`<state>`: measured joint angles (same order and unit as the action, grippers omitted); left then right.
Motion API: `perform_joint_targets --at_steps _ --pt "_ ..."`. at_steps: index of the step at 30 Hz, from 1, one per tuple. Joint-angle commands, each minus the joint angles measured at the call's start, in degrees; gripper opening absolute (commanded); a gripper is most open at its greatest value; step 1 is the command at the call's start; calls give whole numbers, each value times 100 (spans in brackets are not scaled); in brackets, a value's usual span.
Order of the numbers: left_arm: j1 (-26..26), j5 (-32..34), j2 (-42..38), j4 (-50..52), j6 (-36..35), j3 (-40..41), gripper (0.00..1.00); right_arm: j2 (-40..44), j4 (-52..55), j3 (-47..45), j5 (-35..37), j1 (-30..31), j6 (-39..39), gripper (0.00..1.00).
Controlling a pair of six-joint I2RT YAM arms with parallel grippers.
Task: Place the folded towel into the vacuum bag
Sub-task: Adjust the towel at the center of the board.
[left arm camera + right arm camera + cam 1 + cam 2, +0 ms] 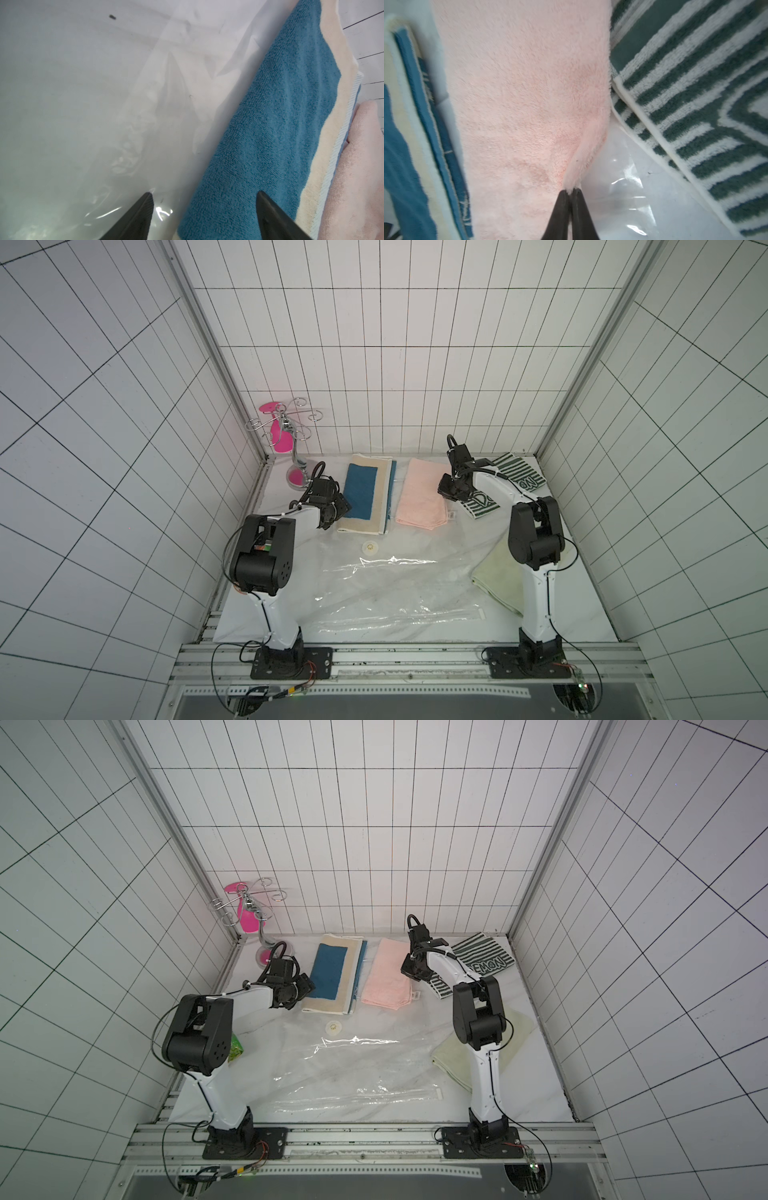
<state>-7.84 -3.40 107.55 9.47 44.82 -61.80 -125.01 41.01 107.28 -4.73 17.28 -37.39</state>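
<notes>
right gripper (571, 190) pinches pink towel (519, 93) edge, presumably to lift | left gripper (204, 193) apart over vacuum bag (104, 104), holding nothing

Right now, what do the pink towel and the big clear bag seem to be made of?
The pink towel looks like soft plush fleece or microfibre, matte: short fuzzy pile. The vacuum bag looks like thin clear plastic film, glossy: bright glints, creases, see-through.
</notes>
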Motion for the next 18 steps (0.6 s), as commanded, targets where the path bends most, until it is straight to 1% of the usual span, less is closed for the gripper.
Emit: perform_joint_targets --at_steps 1,2,3,9,10,12,13,14,17,18 --pt "7 134 259 380 141 80 79 -68 692 676 331 -8 391 5" --pt "11 149 226 388 134 80 79 -44 849 775 471 -45 506 1" --pt "7 172 191 415 116 80 79 -11 974 849 573 -122 581 0" --pt "10 252 117 494 132 73 80 325 1251 784 682 -699 968 0" --pt "13 227 125 498 141 72 79 328 1240 741 532 -755 1008 0" --pt "12 193 144 487 167 47 80 203 1171 647 -227 -811 986 0" --pt "9 190 152 479 176 38 79 128 1090 592 -497 -792 956 0" --pt "10 175 161 475 170 30 80 52 1044 559 -587 -758 912 0" --pt "1 157 129 542 150 28 80 43 1022 442 271 -867 759 0" --pt "3 177 97 571 121 36 80 109 971 383 302 -1014 685 0"
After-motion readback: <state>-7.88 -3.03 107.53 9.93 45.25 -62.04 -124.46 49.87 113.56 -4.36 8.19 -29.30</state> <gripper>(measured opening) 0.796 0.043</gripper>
